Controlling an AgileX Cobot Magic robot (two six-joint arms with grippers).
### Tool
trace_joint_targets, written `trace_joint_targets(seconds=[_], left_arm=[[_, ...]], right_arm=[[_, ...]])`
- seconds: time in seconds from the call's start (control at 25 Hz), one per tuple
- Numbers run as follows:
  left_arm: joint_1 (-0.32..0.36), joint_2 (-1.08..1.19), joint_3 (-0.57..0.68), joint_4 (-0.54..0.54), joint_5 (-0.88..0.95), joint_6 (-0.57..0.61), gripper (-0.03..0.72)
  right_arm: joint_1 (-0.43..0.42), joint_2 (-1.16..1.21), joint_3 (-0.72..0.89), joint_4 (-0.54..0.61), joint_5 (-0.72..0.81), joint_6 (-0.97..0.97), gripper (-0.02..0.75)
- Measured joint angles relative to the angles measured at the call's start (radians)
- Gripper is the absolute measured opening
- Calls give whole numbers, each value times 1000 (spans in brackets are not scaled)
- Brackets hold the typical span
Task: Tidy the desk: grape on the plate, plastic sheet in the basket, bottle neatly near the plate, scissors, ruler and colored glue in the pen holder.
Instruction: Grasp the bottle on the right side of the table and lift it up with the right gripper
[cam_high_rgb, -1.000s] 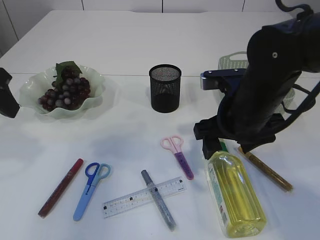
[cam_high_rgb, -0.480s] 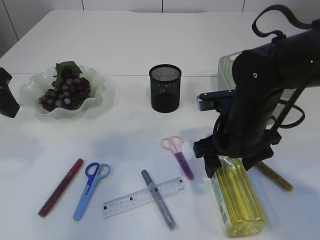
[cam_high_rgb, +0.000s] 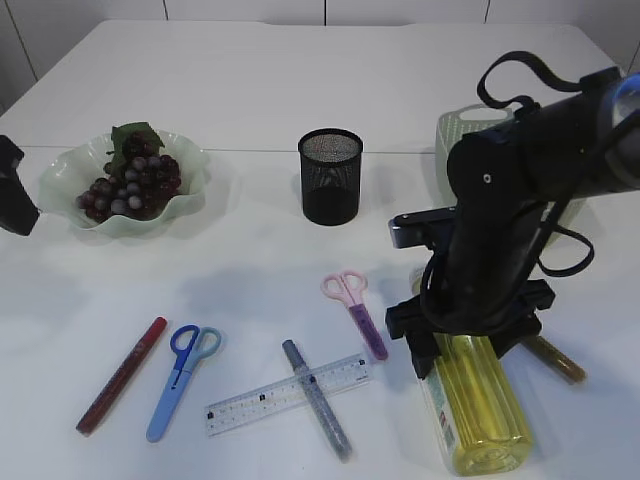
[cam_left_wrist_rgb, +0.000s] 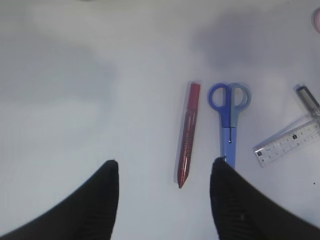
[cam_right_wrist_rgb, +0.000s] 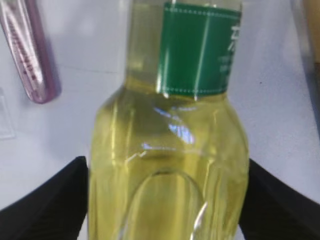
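The yellow bottle (cam_high_rgb: 480, 410) lies on its side at the front right. My right gripper (cam_high_rgb: 465, 345) is low over its upper body. In the right wrist view the open jaws (cam_right_wrist_rgb: 167, 167) straddle the bottle (cam_right_wrist_rgb: 170, 100), one finger close at each side. My left gripper (cam_left_wrist_rgb: 165, 165) is open and empty above the table, its arm at the left edge (cam_high_rgb: 15, 195). Grapes (cam_high_rgb: 130, 185) lie on the green plate (cam_high_rgb: 60, 185). Blue scissors (cam_high_rgb: 180, 375), ruler (cam_high_rgb: 290, 392), red glue (cam_high_rgb: 122, 375), grey glue (cam_high_rgb: 318, 400) and pink scissors (cam_high_rgb: 352, 300) lie in front. I see no plastic sheet.
The black mesh pen holder (cam_high_rgb: 330, 180) stands at the centre back. A green basket (cam_high_rgb: 460, 125) is behind my right arm. A gold glue stick (cam_high_rgb: 555, 360) lies right of the bottle. The left wrist view shows red glue (cam_left_wrist_rgb: 188, 135), blue scissors (cam_left_wrist_rgb: 229, 115) and ruler (cam_left_wrist_rgb: 290, 142).
My right arm has swung forward and down, from above the bottle's neck to low over its body. The bottle and the other things have not moved.
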Motion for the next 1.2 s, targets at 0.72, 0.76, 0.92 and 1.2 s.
trace_joint_targets(seconds=[0.72,0.76,0.92,1.2], left_arm=[[0,0,0,0,0,0,405],[0,0,0,0,0,0,405],[0,0,0,0,0,0,400],[0,0,0,0,0,0,394]], right_arm=[[0,19,-6,-5,-14,0,491],[0,19,-6,-5,-14,0,482],[0,19,-6,-7,-14,0,468],[0,-7,-4,-10,-10,-16,465]])
